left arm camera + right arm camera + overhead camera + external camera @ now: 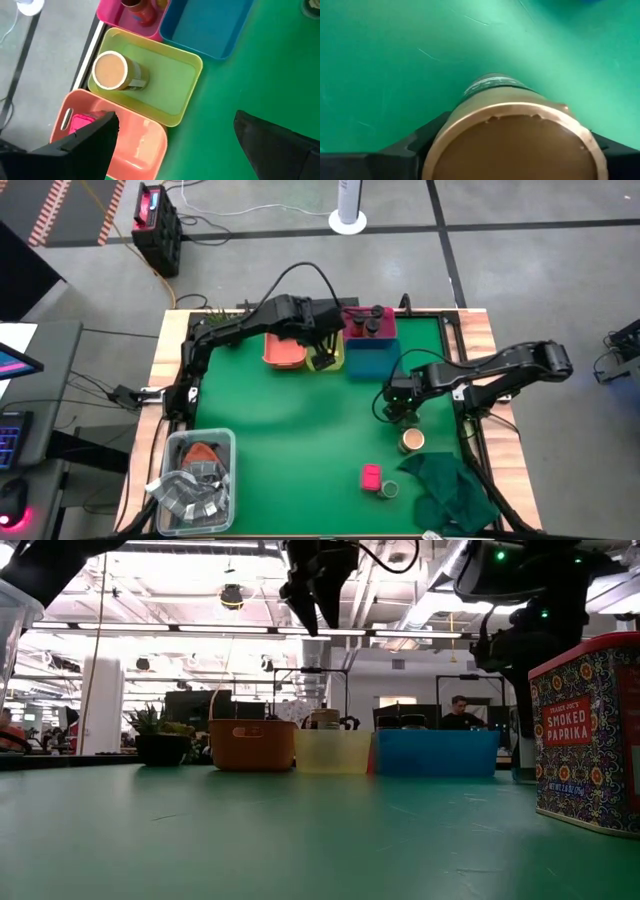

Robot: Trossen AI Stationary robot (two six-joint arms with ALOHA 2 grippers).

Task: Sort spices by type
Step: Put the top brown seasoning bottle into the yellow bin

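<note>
The right gripper [403, 412] clenches a tan-topped jar [515, 137]; next it must reach the yellow-green bin [165, 82], where the left gripper [322, 360] hovers released.

We see four bins along the table's [300, 430] far edge: orange bin [284, 351] | yellow-green bin [332, 356] | pink bin [372, 323] | blue bin [372, 359] | dark green cloth [447, 488] crumpled near corner | clear tub [196, 482] of foil wrappers opposite corner
</note>
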